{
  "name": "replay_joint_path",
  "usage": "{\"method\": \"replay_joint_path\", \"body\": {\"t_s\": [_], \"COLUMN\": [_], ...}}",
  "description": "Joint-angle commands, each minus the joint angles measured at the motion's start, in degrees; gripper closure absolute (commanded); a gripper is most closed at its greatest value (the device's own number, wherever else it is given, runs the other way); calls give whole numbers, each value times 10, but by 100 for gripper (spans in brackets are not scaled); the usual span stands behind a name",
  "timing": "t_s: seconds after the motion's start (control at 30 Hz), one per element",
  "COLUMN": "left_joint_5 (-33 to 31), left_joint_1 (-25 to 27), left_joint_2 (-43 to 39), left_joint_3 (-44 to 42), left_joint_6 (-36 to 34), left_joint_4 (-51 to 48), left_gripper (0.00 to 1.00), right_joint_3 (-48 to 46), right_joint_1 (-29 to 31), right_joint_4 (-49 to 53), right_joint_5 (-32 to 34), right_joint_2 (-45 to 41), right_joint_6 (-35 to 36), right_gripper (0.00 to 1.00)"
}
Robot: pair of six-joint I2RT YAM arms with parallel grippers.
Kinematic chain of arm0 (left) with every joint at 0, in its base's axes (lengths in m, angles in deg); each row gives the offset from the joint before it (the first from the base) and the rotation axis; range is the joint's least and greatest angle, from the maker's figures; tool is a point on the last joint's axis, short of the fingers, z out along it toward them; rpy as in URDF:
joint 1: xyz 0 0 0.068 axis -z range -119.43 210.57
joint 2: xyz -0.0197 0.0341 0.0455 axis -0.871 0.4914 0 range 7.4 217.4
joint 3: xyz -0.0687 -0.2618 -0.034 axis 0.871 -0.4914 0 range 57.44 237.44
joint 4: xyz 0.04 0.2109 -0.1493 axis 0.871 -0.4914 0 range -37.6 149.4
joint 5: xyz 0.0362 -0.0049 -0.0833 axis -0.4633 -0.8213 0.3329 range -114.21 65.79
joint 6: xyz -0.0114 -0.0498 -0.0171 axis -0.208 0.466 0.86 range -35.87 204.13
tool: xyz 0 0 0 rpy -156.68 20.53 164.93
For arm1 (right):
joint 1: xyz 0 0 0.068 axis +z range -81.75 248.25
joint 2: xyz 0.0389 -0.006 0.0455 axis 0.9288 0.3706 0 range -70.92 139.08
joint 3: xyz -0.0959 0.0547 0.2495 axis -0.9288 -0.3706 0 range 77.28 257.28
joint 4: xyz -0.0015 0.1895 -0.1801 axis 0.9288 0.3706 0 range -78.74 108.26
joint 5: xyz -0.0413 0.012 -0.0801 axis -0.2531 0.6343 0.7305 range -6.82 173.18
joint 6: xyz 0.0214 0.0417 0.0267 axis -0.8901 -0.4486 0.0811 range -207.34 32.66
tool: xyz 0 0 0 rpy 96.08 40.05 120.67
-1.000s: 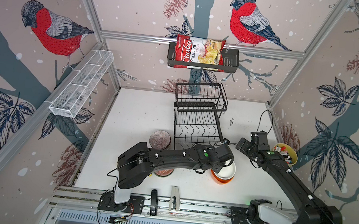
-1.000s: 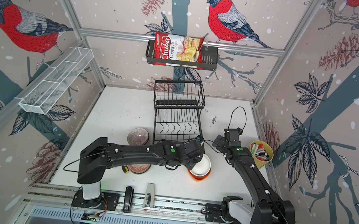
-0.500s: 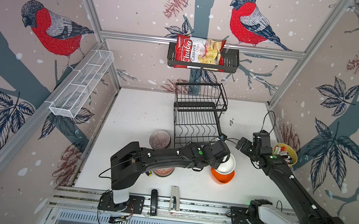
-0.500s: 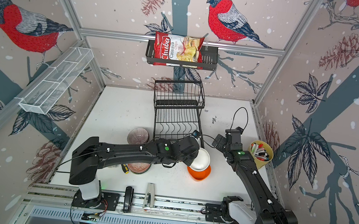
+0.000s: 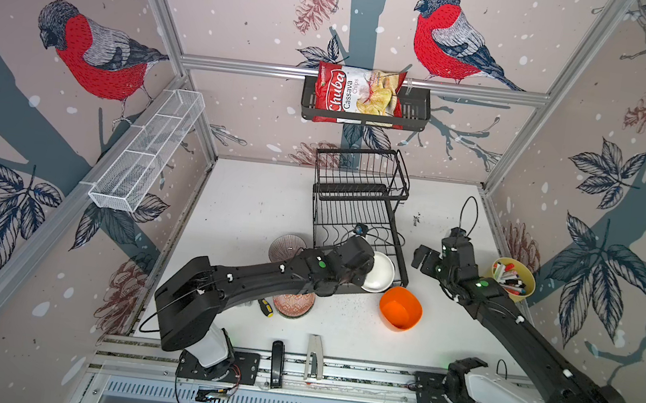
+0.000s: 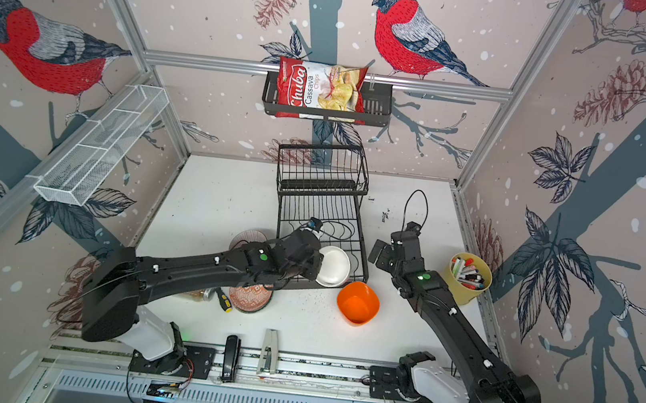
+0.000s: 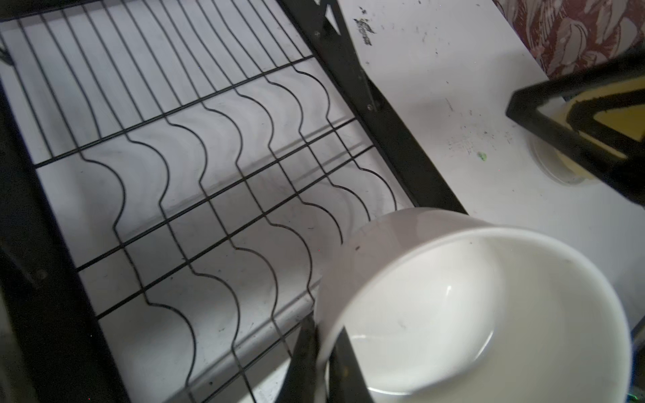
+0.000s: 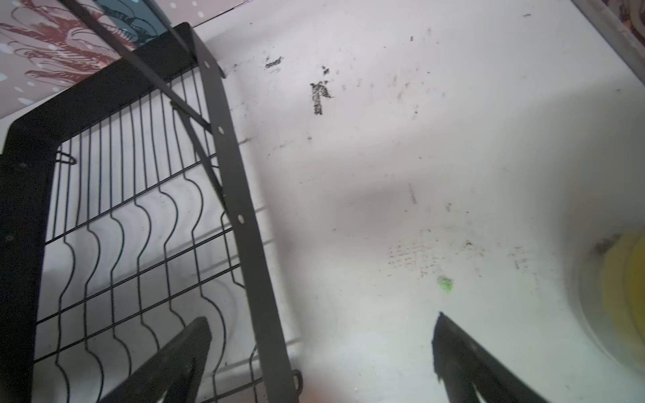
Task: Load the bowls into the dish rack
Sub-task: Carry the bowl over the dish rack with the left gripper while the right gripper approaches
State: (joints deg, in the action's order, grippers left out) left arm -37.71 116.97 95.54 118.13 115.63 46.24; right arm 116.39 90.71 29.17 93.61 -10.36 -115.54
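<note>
Words on the chips bag

Red chips bag (image 5: 357,96) (image 6: 320,91), lying on its side in the black wall basket (image 5: 416,113) (image 6: 379,107), seen in both top views: "Chuba" in big white curly letters on the red part, then "Cassava" in dark letters and "Chips" in smaller letters on the pale part next to it, all three words turned sideways and running up the bag. Any print on the markers (image 5: 510,275) in the yellow cup (image 5: 528,292): too small to read.
</note>
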Motion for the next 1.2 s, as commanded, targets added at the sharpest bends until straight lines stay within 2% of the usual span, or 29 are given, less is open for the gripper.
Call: {"method": "replay_joint_path", "body": {"t_s": [0.0, 0.37, 0.53, 0.73, 0.93, 1.17], "left_joint_5": [17, 117, 163, 213, 259, 284], "left_joint_1": [-30, -133, -155, -174, -185, -189], "left_joint_2": [-25, -92, -97, -104, -111, -118], "left_joint_3": [-27, -120, -132, -158, -169, -176], "left_joint_6": [28, 44, 46, 59, 63, 64], "left_joint_4": [66, 137, 163, 214, 246, 271], "left_gripper": [100, 100, 100, 100, 100, 100], "right_joint_3": [12, 14, -6, -24, -21, -12], "right_joint_1": [9, 77, 114, 149, 163, 177], "right_joint_4": [-31, -86, -137, -188, -210, -233], "right_joint_5": [-31, -161, -217, -236, -244, -265], "right_joint_2": [8, -14, -36, -57, -45, -12], "right_joint_6": [22, 38, 27, 9, -1, -10], "right_gripper": [1, 1, 1, 0, 6, 10]}}
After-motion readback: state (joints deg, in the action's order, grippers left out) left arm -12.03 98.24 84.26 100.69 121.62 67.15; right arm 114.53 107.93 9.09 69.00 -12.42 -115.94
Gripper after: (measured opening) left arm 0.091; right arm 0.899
